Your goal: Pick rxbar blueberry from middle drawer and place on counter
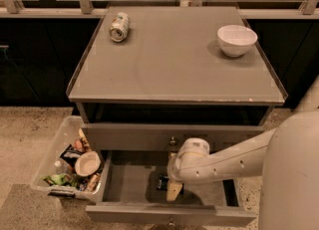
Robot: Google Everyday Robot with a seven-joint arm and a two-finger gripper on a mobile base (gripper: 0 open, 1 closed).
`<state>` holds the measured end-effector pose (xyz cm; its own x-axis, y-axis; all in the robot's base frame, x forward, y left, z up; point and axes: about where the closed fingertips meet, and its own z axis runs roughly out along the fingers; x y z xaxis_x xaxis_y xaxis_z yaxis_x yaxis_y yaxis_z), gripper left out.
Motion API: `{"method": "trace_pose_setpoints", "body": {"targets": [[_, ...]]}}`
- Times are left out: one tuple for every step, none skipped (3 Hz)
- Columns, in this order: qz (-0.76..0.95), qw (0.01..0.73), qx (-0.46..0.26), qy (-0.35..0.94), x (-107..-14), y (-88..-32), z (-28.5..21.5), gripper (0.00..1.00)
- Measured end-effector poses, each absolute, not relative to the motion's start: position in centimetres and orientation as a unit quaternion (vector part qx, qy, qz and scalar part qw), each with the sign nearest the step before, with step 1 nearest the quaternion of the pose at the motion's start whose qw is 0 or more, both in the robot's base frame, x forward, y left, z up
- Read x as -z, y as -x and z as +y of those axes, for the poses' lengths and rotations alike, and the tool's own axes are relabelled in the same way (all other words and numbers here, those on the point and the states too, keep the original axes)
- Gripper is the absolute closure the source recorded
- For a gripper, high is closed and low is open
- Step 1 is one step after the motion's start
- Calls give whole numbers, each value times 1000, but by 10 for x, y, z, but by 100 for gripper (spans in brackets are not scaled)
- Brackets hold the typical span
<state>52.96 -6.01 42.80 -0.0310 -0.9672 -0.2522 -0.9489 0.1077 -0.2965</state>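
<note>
The middle drawer is pulled open below the counter. The rxbar blueberry, a small dark bar, lies on the drawer's grey floor near its middle. My gripper reaches down into the drawer from the right, right beside the bar and partly covering it. My white arm crosses over the drawer's right half. I cannot tell whether the gripper touches the bar.
A green-white can lies on the counter's back left and a white bowl stands at its back right. A clear plastic bin of snacks sits on the floor left of the drawer. A shut grey front with a knob is above the open drawer.
</note>
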Motion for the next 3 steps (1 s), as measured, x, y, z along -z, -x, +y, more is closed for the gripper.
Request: {"method": "trace_pose_setpoints", "body": {"targets": [[733, 169, 29, 658, -396, -528, -69, 0], [749, 143, 31, 646, -363, -520, -76, 0], [751, 139, 29, 645, -359, -518, -77, 0]]}}
